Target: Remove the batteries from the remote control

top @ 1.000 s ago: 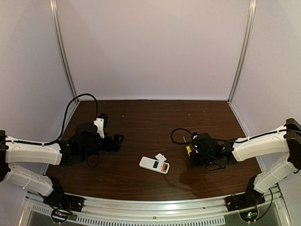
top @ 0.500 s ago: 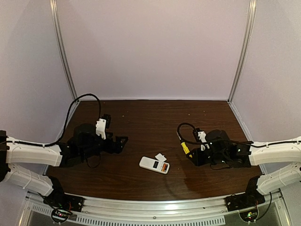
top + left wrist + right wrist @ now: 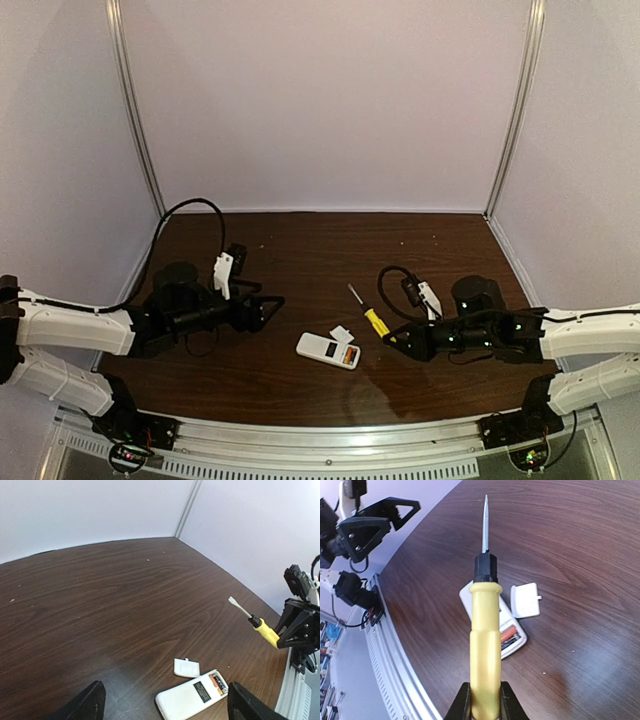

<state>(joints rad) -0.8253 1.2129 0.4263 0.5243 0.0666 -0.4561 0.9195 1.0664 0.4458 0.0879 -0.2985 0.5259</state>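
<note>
The white remote control (image 3: 322, 348) lies face down near the table's middle, its battery bay uncovered at the right end. The batteries (image 3: 348, 355) sit inside the bay, one orange and one dark (image 3: 510, 633). My right gripper (image 3: 393, 338) is shut on the yellow-handled screwdriver (image 3: 485, 645), whose blade points out over the remote (image 3: 516, 639) and above it. My left gripper (image 3: 268, 305) hangs open to the left of the remote (image 3: 192, 698), its fingers (image 3: 94, 700) spread wide with nothing between them.
A small white flat cover piece (image 3: 341, 334) lies on the wood just behind the remote's open end, also seen in the left wrist view (image 3: 186, 668). Metal frame posts (image 3: 512, 110) and pale walls close off the back. An aluminium rail (image 3: 330, 440) runs along the near edge.
My right arm has stretched out and swung left with the screwdriver, bringing it close to the remote. My left gripper has moved right towards the remote and its jaws have opened wider.
</note>
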